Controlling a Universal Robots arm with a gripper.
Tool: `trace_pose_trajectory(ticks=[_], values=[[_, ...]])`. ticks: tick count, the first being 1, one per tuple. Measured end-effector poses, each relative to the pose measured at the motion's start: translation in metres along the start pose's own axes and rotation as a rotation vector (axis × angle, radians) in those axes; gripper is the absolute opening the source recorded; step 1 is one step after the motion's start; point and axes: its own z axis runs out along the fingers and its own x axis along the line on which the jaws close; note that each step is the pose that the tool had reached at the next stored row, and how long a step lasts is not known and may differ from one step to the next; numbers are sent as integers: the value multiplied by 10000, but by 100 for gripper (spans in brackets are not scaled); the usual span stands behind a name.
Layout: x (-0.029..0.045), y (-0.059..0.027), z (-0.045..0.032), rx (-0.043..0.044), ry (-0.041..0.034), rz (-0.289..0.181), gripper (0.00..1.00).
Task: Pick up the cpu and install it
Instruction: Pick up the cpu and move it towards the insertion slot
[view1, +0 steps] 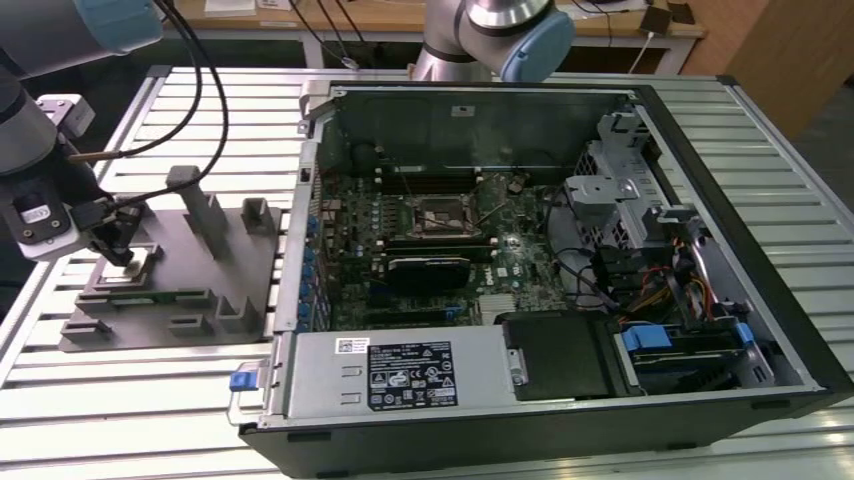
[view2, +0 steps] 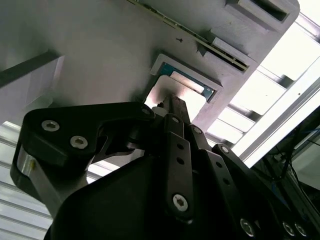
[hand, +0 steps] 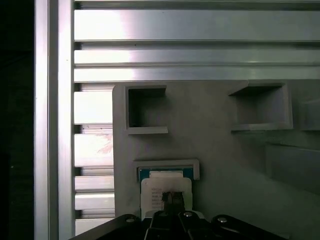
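The cpu (hand: 156, 184) is a small silver-white square with a blue-green edge. It lies in a recess of the grey holder (hand: 215, 150), at the end of the holder (view1: 187, 285) nearest the exterior view's left. My gripper (hand: 172, 198) hangs straight over the chip. Its two dark fingertips are drawn together over the middle of the chip's top, touching it or just above it. The exterior view puts the gripper (view1: 119, 252) over the pale cpu (view1: 139, 263). In the second wrist view the fingers (view2: 176, 112) reach to the bright cpu (view2: 161, 93). The black-framed socket (view1: 441, 216) sits on the motherboard in the open computer case (view1: 787, 330).
The holder carries upright posts (view1: 200, 205) and a memory stick (view1: 147, 296) beside the gripper. The slatted aluminium table (hand: 90, 150) has its edge close to the holder. Inside the case are a power supply (view1: 400, 372), drive cages (view1: 627, 190) and cables.
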Motion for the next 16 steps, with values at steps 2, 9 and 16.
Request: trace_pose_trajectory(ticks=[2,9,16], values=[[9,0,12,-2,-3,1,11],[13,-1,13,0,0,0,11],[14,-1,13,-1,-1,0,29]])
